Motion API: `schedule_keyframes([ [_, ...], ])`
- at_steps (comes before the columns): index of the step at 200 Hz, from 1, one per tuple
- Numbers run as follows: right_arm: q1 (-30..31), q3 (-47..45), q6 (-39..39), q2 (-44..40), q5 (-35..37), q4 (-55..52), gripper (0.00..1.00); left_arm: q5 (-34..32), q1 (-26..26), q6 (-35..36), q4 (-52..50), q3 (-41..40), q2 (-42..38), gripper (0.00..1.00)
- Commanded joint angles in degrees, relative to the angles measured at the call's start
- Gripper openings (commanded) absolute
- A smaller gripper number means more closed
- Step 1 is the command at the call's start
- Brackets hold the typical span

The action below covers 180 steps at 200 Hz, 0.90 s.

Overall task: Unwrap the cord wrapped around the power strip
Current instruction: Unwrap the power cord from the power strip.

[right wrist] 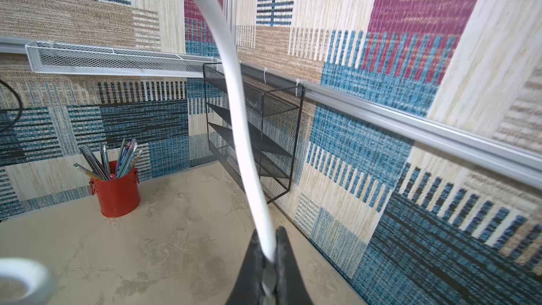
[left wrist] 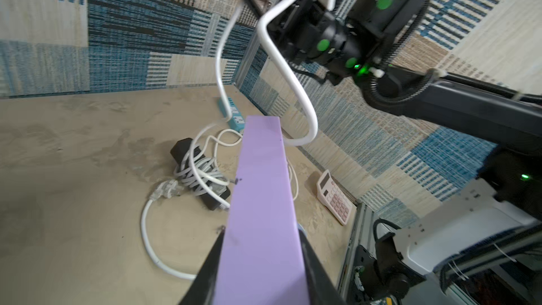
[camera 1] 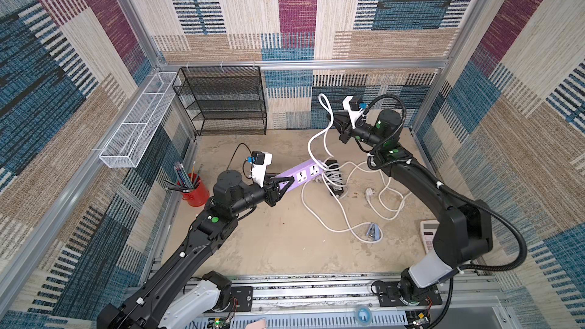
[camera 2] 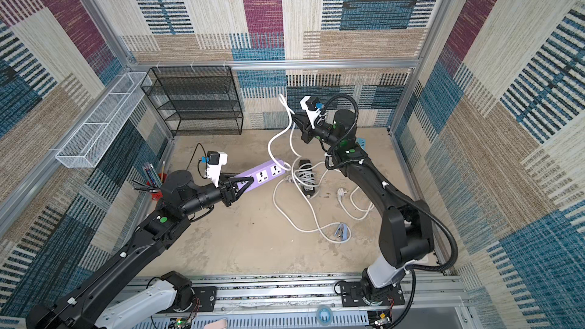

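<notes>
A thick white rubber cord (right wrist: 237, 112) looms closest, pinched tight in the right claw (right wrist: 267, 239). It is raised beyond the long lilac plastic power strip (camera 1: 304, 174), whose near end the left claw (camera 1: 285, 185) clamps firmly. The loop is best drawn outward, clear of the black cord-wound strip (camera 1: 331, 163) beneath. Around them lie a mottled beige tabletop (camera 1: 269, 242) and patchwork woven walls (camera 1: 316, 11).

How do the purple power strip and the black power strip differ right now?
1. The purple power strip is clamped at one end by the left gripper and raised off the table. The black power strip lies on the table, ungripped.
2. The purple power strip looks free of wraps, its white cord pulled up by the shut right gripper. The black power strip has coils wound round its middle.

Shared: both are long bars with pale cords.
</notes>
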Motion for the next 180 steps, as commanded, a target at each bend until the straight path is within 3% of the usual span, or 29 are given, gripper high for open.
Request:
schedule_keyframes([
  [1,-0.7,-2.5,-2.2,-5.0,4.7,-4.5,0.00,-9.8,0.4,4.7,-3.2,2.5,0.6,0.00],
  [53,-1.6,-14.5,-0.4,-17.9,16.6,-13.0,0.00,-23.6,1.8,11.4,-6.2,13.9,7.0,0.00],
  [107,-2.1,-25.7,9.9,-24.9,23.5,-16.9,0.00,-31.2,3.7,16.6,-3.4,21.2,11.0,0.00],
  [129,-2.0,-30.1,12.8,-25.6,26.3,-17.5,0.00,-29.2,4.4,16.9,-0.5,21.7,10.7,0.00],
  [180,-3.5,-37.3,19.0,-21.7,29.2,-14.0,0.00,-11.5,5.4,15.1,5.3,20.8,8.5,0.00],
])
